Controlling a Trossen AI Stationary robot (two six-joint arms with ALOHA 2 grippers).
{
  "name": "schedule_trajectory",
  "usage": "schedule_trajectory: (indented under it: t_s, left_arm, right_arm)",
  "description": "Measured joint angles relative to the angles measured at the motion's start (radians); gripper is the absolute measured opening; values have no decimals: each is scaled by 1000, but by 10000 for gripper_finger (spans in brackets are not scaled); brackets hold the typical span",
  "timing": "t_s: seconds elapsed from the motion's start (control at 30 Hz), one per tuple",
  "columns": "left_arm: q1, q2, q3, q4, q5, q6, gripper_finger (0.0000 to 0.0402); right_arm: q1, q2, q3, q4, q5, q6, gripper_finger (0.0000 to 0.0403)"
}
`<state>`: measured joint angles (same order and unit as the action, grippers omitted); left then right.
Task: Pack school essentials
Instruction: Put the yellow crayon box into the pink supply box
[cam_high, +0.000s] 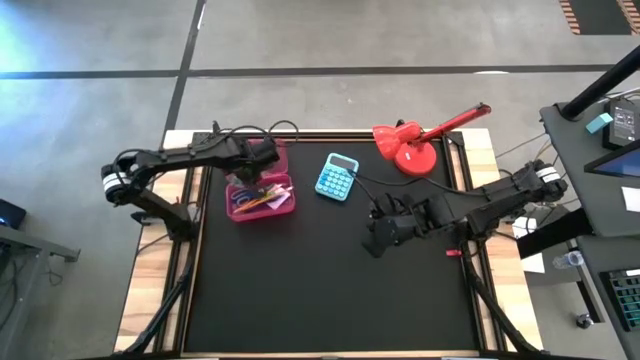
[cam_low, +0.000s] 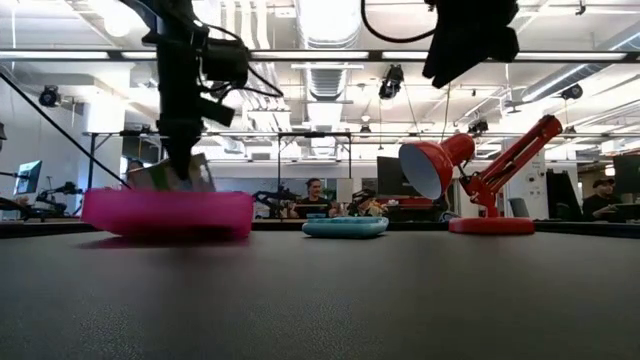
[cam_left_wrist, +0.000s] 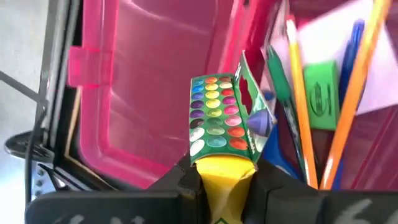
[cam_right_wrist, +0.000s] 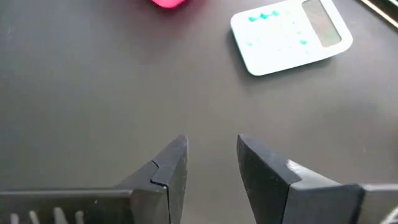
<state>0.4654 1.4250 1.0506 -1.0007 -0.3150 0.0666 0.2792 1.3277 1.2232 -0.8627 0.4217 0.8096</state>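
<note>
Paint packet (cam_left_wrist: 219, 118), white-green with rows of coloured dots and a yellow end, clamped between the left gripper (cam_left_wrist: 225, 177) fingers above the pink box (cam_left_wrist: 149, 81); pens, pencil, eraser just beyond the fingertips.

High view: placing step, probably; next, lowering and letting go.

Right wrist view: right gripper (cam_right_wrist: 211, 163) fingers parted, empty, calculator (cam_right_wrist: 291, 34) ahead.

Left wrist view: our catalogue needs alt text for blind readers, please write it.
The left gripper holds a packet printed with coloured dots above an open pink box. Inside lie an orange pencil, a green eraser and a blue pen.
</note>
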Motion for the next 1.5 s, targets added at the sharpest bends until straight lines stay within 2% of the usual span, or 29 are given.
schedule_trajectory:
  t_s: [0.37, 0.8, 1.07, 1.17, 1.33, 1.5]
  left_arm:
    - [-30, 0, -43, -60, -5, -35, 42]
    - [-170, 13, -30, -74, -5, -73, 42]
    - [-236, 14, -30, -73, 44, -129, 46]
    - [-247, 14, -30, -62, 53, -190, 65]
    - [-255, 14, -27, -46, 68, -229, 118]
    - [-258, 14, -11, -14, 158, -260, 171]
  right_arm:
    - [-45, 0, 0, 0, -2, -11, 127]
    - [-44, 0, 0, 0, -2, -9, 127]
    - [-44, 0, 0, 0, -4, -21, 128]
    - [-44, 0, 0, 0, -10, -24, 126]
    - [-44, 0, 0, -1, -11, -26, 123]
    - [-44, 0, 0, -1, -11, -29, 123]
